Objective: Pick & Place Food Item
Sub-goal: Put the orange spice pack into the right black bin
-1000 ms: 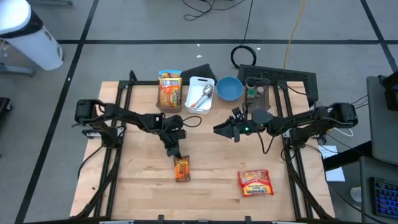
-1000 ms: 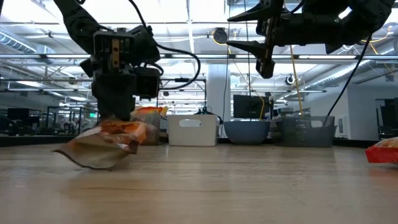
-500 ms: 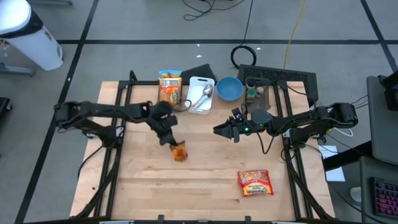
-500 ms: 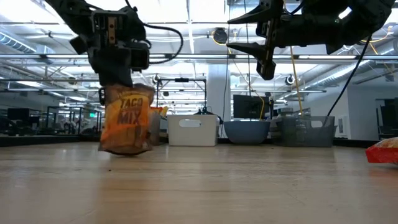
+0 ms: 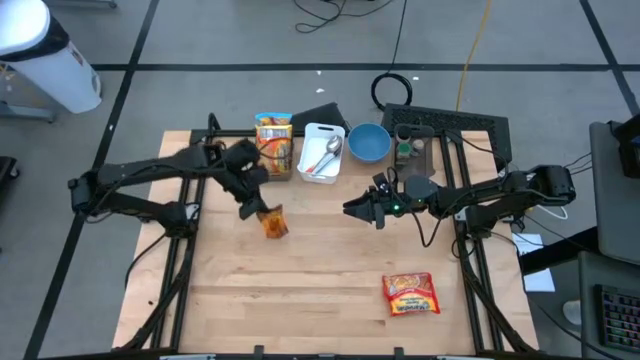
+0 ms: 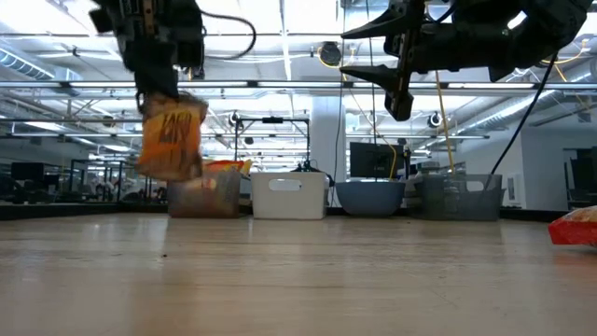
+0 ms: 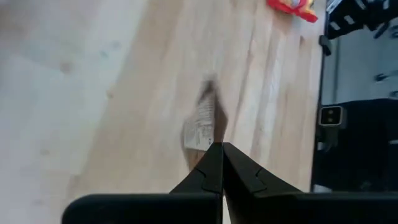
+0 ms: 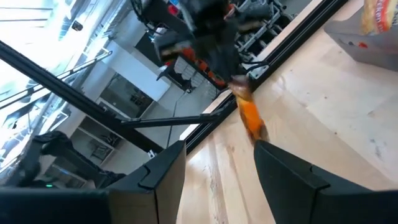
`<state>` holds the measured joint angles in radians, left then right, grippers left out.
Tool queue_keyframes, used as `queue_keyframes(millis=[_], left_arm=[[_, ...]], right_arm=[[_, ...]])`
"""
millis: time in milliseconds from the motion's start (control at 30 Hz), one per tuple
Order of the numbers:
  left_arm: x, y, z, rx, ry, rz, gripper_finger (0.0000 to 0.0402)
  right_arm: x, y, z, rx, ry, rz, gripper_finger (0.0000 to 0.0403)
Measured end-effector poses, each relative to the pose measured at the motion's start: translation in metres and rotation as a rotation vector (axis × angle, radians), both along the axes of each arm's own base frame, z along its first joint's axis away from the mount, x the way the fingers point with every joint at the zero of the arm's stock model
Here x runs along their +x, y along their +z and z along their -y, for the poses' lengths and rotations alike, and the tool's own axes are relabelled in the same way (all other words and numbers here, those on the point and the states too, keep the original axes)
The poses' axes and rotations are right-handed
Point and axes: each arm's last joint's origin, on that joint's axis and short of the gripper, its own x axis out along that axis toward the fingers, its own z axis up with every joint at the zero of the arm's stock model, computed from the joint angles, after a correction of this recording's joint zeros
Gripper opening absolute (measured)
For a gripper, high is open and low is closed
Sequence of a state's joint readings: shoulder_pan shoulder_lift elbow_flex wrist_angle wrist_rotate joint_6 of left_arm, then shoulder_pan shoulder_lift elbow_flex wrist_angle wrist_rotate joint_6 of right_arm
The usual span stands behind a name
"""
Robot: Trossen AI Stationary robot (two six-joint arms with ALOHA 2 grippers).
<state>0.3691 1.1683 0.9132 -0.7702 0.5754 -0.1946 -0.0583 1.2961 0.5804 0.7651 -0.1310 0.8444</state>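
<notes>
An orange taco-mix packet point(image 5: 273, 223) hangs in the air over the table's left middle, with my left gripper point(image 5: 256, 209) shut on its upper end. The low view shows the packet point(image 6: 173, 136) well above the wood, under the gripper point(image 6: 159, 86). The left wrist view shows the packet point(image 7: 202, 123) edge-on past the shut fingertips point(image 7: 221, 148). My right gripper point(image 5: 350, 208) hovers open near the table's middle, pointing level at the left side, with nothing between its fingers point(image 8: 166, 169). My left gripper pinches the packet's top edge point(image 7: 209, 139) between its two fingers. The fingers slant downward from the table's far left side. The packet hangs below them, slightly tilted, its bottom edge point(image 6: 170, 174) clear of the table.
A red noodle packet point(image 5: 411, 294) lies near the front right. Along the far edge stand a yellow-red food pack point(image 5: 273, 145), a white bin point(image 5: 316, 131) with a spoon, a blue bowl point(image 5: 368, 143) and a dark basket point(image 5: 414, 133). Bare wood lies between them.
My left gripper has risen and drawn back toward the table's far left, staying shut. The packet, which lay slanted on the wood, has been lifted clear and now hangs upright beneath the fingers. My right gripper has kept still.
</notes>
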Motion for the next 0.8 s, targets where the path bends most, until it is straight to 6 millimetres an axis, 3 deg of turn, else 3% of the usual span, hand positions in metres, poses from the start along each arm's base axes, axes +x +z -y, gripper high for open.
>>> queue_keyframes(millis=[233,400,600,800], left_arm=[[0.005,0.052,-0.018,0.158,0.002,0.075,0.0],[0.015,0.076,-0.027,0.215,-0.009,0.131,0.0],[0.031,0.083,-0.036,0.221,-0.049,0.097,0.0],[0.057,0.083,-0.043,0.177,-0.105,0.095,0.0]], right_arm=[[0.0,0.0,0.003,-0.021,-0.01,0.002,0.0183],[0.0,0.0,0.003,-0.037,-0.008,0.004,0.0183],[-0.004,0.011,0.008,-0.113,-0.028,0.082,0.0183],[-0.012,0.04,0.023,-0.236,-0.079,0.098,0.0183]])
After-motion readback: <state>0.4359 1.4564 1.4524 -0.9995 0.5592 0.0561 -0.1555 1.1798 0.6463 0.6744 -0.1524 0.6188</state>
